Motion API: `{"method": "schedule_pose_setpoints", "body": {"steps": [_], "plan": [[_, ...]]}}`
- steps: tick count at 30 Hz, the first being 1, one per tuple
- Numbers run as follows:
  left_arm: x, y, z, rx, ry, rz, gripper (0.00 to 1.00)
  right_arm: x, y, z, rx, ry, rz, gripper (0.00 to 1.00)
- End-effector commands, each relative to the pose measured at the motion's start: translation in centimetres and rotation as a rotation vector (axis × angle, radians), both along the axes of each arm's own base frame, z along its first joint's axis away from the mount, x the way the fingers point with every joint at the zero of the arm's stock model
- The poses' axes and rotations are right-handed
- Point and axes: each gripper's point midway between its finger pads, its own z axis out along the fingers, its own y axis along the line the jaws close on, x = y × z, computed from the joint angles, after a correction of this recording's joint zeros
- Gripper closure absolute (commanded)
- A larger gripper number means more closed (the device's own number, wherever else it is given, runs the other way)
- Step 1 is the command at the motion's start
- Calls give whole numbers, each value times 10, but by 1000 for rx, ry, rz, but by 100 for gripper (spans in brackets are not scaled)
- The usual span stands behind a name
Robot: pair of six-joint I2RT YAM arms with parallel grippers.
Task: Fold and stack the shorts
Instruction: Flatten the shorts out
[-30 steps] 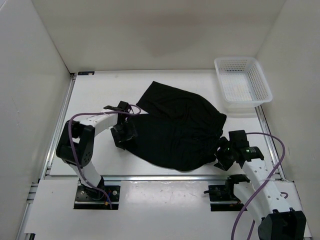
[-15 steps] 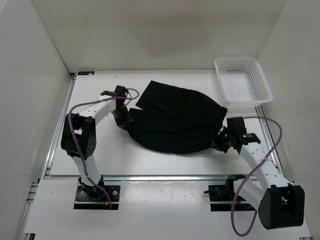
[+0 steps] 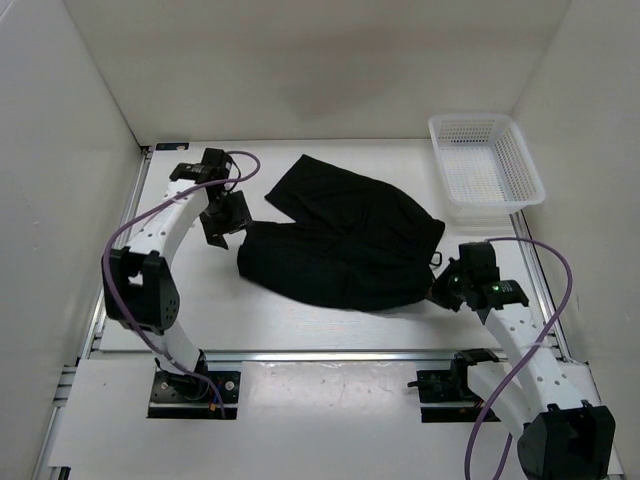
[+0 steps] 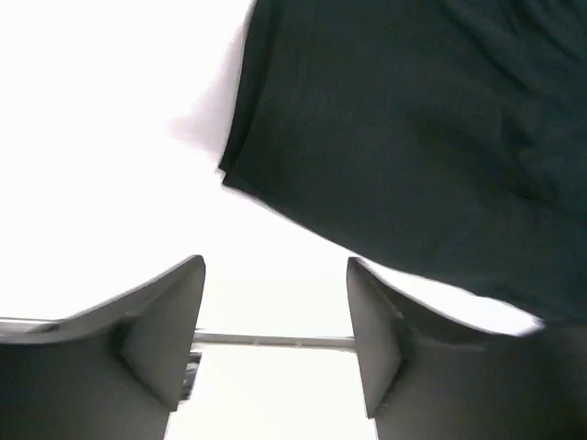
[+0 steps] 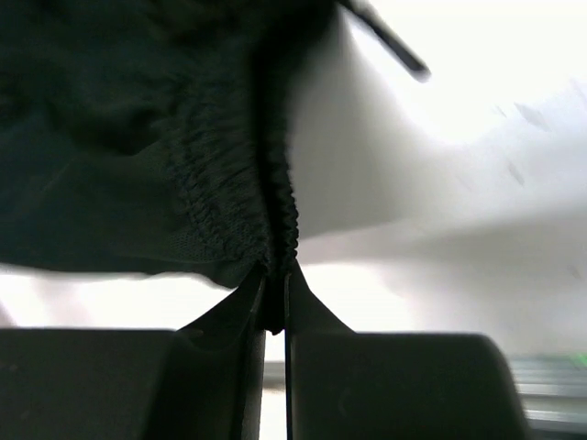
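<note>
On the white table (image 3: 300,330) the black shorts (image 3: 340,245) lie spread out across the middle, unfolded, with the two legs apart; one corner reaches toward the far left, and the bulk runs from centre-left to the right side. At the right end the right gripper (image 3: 445,285) has hold of the cloth; the right wrist view shows its two fingers pressed together (image 5: 273,275) on the gathered elastic waistband (image 5: 229,183), with only a thin sliver of fabric between the tips. A thin black drawstring (image 5: 390,41) sticks out past the waistband over the pale table.

The left gripper (image 3: 222,222) sits just beside the left edge of the shorts, not touching them. In the left wrist view its fingers stand well apart (image 4: 275,266) with nothing between them but bare table, and the hem of the shorts (image 4: 394,156) lies ahead and to the right, slightly blurred.

A white plastic mesh basket (image 3: 494,208) stands in the far right corner, apart from the shorts and from both arms — it looks to hold no clothing.
</note>
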Motion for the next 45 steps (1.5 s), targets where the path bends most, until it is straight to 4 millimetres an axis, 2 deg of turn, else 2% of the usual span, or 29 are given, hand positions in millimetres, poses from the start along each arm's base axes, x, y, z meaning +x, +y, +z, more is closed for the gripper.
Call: {"method": "schedule_pose_setpoints", "body": {"steps": [1, 2, 4, 7, 9, 10, 11, 13, 14, 17, 18, 21, 27, 30, 31, 32, 33, 34, 35, 36, 37, 38, 39, 40, 41, 42, 44, 45], "plan": [[22, -4, -15, -12, -8, -25, 24, -25, -9, -29, -42, 90, -6, 100], [39, -8, -26, 7, 22, -30, 22, -26, -11, -33, -52, 97, -12, 100], [43, 0, -29, 62, 52, -18, 24, -26, -13, -33, -67, 105, -10, 100], [32, 6, -9, 92, -12, 13, 25, -29, -13, -31, -69, 115, -10, 100], [9, 16, -2, 92, -23, 63, 26, -28, -14, -30, -73, 105, -2, 100], [0, 21, 9, 80, -64, 85, 29, -26, -13, -29, -71, 96, -3, 100], [-25, 25, -11, 89, 3, 105, 33, -27, -13, -31, -73, 107, -2, 100], [-43, 16, -22, 21, 12, 105, 42, -26, -12, -32, -66, 115, 3, 100], [-67, 12, -37, 2, 49, 96, 44, -25, -10, -34, -68, 119, 12, 100], [-88, -6, -59, -99, 98, 113, 43, -26, -10, -35, -69, 128, 13, 100], [-94, -11, -73, -118, 112, 110, 41, -26, -10, -35, -69, 128, 13, 100], [-94, -26, -91, -163, 158, 99, 33, -26, -10, -35, -69, 128, 13, 100], [-88, -27, -119, -135, 240, 88, 33, -31, -9, -35, -57, 130, 10, 100], [-79, -23, -130, -95, 250, 86, 53, -35, -10, -36, -56, 128, 10, 100], [-71, -23, -130, -86, 243, 75, 75, -35, -9, -35, -52, 130, 2, 100], [-67, -23, -130, -85, 235, 63, 84, -35, -9, -35, -51, 130, 2, 100], [-62, -23, -129, -77, 226, 64, 90, -35, -9, -35, -51, 130, 2, 100], [-61, -21, -130, -61, 242, 56, 90, -35, -9, -35, -51, 130, 2, 100], [-48, -21, -120, -55, 206, 42, 90, -35, -9, -35, -51, 130, 2, 100], [-43, -15, -118, -13, 202, 50, 90, -35, -9, -35, -51, 130, 2, 100], [-47, -8, -110, 26, 226, 43, 90, -32, -9, -31, -49, 118, 2, 100], [-34, -6, -93, 43, 177, 48, 90, -32, -9, -28, -54, 115, 10, 100], [-31, 3, -84, 93, 156, 58, 90, -32, -9, -28, -54, 114, 10, 100], [-31, 7, -72, 114, 139, 54, 90, -28, -10, -24, -64, 99, 12, 100], [-35, 11, -52, 121, 115, 58, 90, -31, -11, -26, -66, 111, 12, 100], [-39, 12, -45, 120, 110, 58, 90, -29, -10, -21, -64, 93, 12, 100], [-50, 0, -23, 29, 84, 25, 90, -31, -11, -22, -75, 98, 27, 100], [-59, -4, -20, 0, 97, 8, 90, -30, -11, -18, -74, 94, 27, 100]]}}
